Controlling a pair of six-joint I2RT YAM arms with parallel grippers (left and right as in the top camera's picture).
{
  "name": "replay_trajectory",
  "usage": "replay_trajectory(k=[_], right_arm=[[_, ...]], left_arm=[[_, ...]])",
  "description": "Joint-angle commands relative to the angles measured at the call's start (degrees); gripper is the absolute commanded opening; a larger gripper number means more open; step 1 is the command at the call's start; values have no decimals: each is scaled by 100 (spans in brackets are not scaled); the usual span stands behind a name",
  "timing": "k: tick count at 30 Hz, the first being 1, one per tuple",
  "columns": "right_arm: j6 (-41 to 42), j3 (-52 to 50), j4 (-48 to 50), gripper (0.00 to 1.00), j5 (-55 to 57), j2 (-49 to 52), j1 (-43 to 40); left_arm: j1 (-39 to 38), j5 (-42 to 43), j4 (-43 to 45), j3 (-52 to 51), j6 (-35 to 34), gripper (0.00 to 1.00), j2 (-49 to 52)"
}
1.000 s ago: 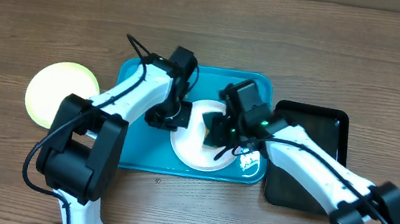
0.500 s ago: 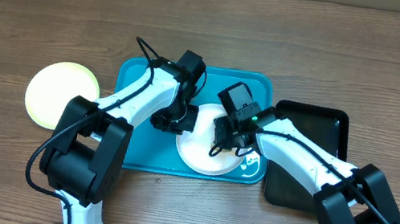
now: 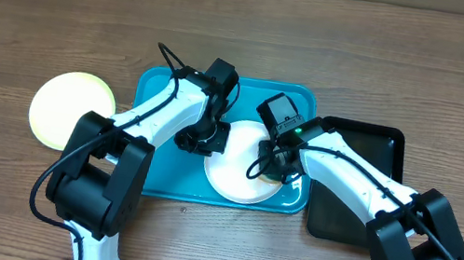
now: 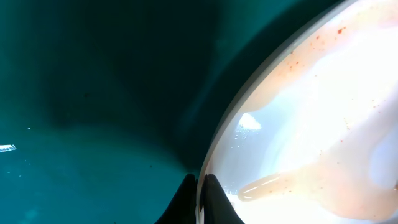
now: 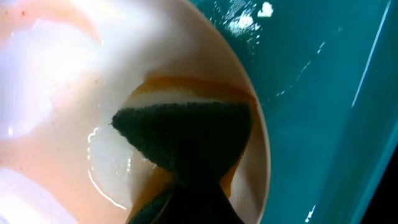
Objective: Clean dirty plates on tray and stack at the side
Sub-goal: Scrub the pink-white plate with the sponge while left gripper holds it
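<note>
A white dirty plate (image 3: pixel 235 170) lies on the turquoise tray (image 3: pixel 145 172). It carries thin orange sauce smears in the left wrist view (image 4: pixel 323 124) and the right wrist view (image 5: pixel 56 93). My left gripper (image 3: pixel 202 141) is shut on the plate's left rim (image 4: pixel 200 186). My right gripper (image 3: pixel 272 163) is shut on a dark green and yellow sponge (image 5: pixel 186 137), pressed on the plate near its right rim. A pale yellow-green plate (image 3: pixel 68 108) lies on the table left of the tray. A third plate is not in view.
A smaller black tray (image 3: pixel 364 185) sits against the turquoise tray's right side. Both arms cross over the turquoise tray. Wood table surrounds both trays.
The right gripper with the sponge slid rightward across the plate toward its right rim. The plate and left gripper shifted slightly right a second ago, then held still.
</note>
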Motion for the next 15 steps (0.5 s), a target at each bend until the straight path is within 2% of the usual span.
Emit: replay_trajectory(k=[1, 3, 10, 13, 15], right_arm=[[-33, -133, -52, 4, -260, 105, -31], [-31, -131, 90, 4, -260, 105, -44], [-33, -131, 1513, 6, -354, 105, -72], [-186, -131, 1928, 6, -1266, 105, -13], [-188, -133, 1746, 6, -1624, 105, 52]], left_arm=[[-37, -66, -22, -42, 63, 4, 59], [-37, -66, -22, -42, 63, 4, 61], [-37, -63, -35, -42, 61, 4, 61], [-37, -61, -39, -42, 61, 4, 59], [-37, -61, -37, -42, 61, 4, 59]])
